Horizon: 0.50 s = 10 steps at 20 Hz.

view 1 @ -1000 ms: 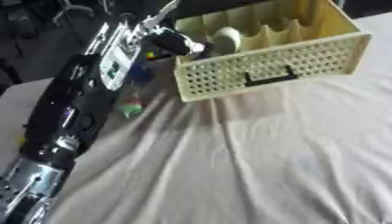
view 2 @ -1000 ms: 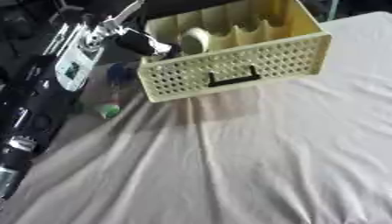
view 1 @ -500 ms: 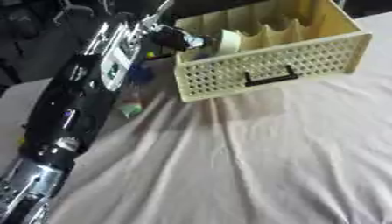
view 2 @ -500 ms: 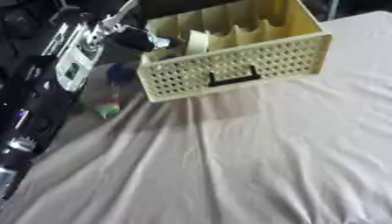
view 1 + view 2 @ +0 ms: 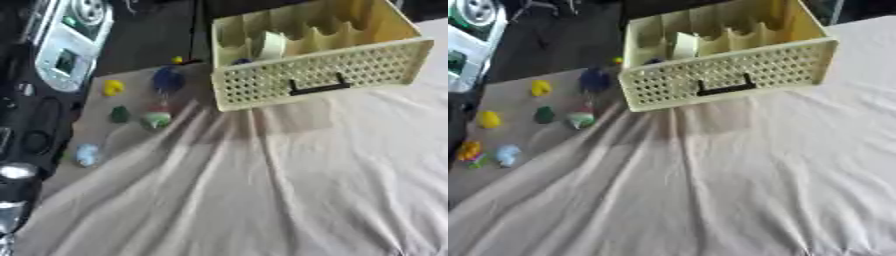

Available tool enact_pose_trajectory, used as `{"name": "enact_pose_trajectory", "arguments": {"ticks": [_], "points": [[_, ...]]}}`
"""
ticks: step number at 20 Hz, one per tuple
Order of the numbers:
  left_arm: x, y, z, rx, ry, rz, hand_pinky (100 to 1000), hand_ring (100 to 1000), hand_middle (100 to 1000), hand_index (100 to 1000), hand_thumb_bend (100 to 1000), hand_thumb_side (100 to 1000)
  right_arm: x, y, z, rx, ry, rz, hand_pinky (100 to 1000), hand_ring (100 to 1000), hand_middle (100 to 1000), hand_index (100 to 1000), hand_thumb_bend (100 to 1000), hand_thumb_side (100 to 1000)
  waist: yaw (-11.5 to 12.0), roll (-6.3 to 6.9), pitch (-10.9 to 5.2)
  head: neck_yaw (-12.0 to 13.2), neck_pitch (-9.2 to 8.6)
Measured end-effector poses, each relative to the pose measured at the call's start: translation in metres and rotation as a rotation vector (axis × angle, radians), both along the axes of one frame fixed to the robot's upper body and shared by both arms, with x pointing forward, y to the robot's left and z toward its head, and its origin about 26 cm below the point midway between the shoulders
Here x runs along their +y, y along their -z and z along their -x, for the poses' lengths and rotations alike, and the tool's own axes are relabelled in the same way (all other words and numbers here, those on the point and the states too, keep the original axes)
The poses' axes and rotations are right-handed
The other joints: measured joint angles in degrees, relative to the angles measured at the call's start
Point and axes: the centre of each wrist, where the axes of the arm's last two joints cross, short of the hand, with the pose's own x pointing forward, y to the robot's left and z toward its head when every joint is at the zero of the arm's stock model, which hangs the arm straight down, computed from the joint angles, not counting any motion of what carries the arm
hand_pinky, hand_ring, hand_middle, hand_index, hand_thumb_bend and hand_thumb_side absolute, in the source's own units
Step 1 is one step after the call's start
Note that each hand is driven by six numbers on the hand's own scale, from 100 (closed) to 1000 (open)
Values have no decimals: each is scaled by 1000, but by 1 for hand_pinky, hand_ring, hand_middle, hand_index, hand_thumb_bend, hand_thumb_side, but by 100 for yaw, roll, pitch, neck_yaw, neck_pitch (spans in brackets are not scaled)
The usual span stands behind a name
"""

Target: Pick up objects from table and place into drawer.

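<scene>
My left arm (image 5: 52,55) is pulling back along the left edge now, and the hand itself is out of view, so I cannot tell whether my fingers are spread or curled. A second ago that hand was hanging over the near left corner of the yellow drawer (image 5: 319,75) with something pale already inside, just beyond its open, empty fingers; now a pale roll (image 5: 267,45) is sitting upright in a left compartment, leaning against a divider. I am reading that as one object delivered. Something small and dark blue (image 5: 654,61) is showing low in the compartment beside it, too dim to name.

The view has also swung, so more of the counter (image 5: 710,200) and its rumpled cloth is showing. My right hand is not showing anywhere.

Plenty is waiting on the left of the cloth: a blue piece (image 5: 593,80) closest to the drawer, a yellow one (image 5: 540,88), a green one (image 5: 544,115), a red, white and green one (image 5: 581,119), another yellow (image 5: 488,120), an orange one (image 5: 469,150) and a pale blue one (image 5: 507,154). All are lying apart from each other, none touching the drawer. Next pick, I am guessing, is the blue piece.
</scene>
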Motion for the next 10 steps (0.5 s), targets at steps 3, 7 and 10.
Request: {"name": "enact_pose_trajectory", "arguments": {"ticks": [3, 7, 10], "points": [[11, 4, 24, -32, 24, 28, 703, 792, 771, 895, 426, 845, -3, -3, 1, 2, 16, 28, 228, 318, 256, 779, 100, 737, 148, -120, -57, -115, 50], [20, 24, 48, 7, 62, 62, 675, 771, 763, 906, 360, 869, -7, -19, 2, -11, 58, 106, 228, 318, 256, 779, 100, 756, 307, -314, -101, -262, 93], [20, 39, 59, 39, 112, 83, 669, 765, 758, 904, 358, 866, -9, -35, 3, -8, 106, 199, 218, 307, 246, 773, 100, 755, 409, -428, -143, -332, 93]]}}
